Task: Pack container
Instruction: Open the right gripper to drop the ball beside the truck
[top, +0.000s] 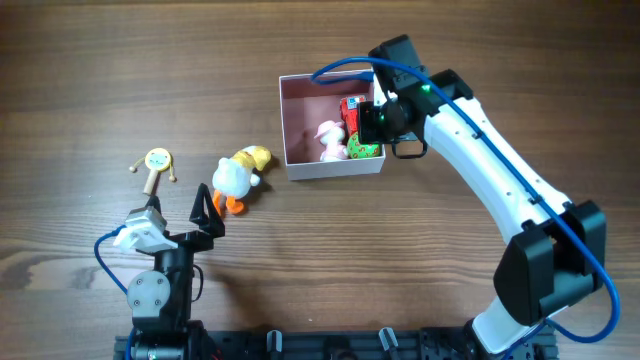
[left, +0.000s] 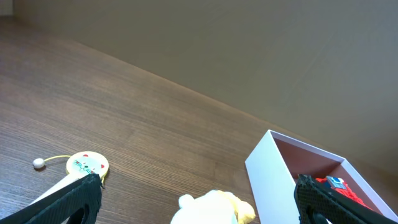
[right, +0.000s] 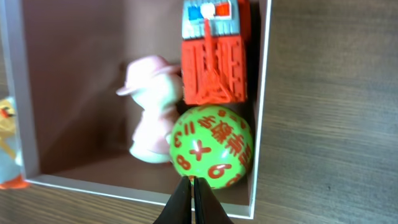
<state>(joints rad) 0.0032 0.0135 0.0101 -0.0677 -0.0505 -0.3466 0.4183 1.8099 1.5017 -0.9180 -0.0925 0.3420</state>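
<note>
The container (top: 284, 118) is a small white box with a dusty-pink inside at the table's centre. In it lie a pink figure (top: 329, 140), a red toy truck (top: 351, 110) and a green number ball (top: 364, 150). My right gripper (top: 374, 120) hangs over the box's right side. In the right wrist view its fingers (right: 191, 186) are shut together, tips just at the green ball (right: 211, 146), holding nothing. My left gripper (top: 178, 212) is open and empty, just in front of a white-and-yellow duck toy (top: 238, 175). The duck (left: 214, 208) lies beyond its fingers (left: 199, 182).
A yellow rattle drum (top: 157, 162) with a stick lies left of the duck; it also shows in the left wrist view (left: 87, 165). The box wall (left: 270, 180) stands right of the duck. The right arm (top: 500, 170) crosses the table's right side.
</note>
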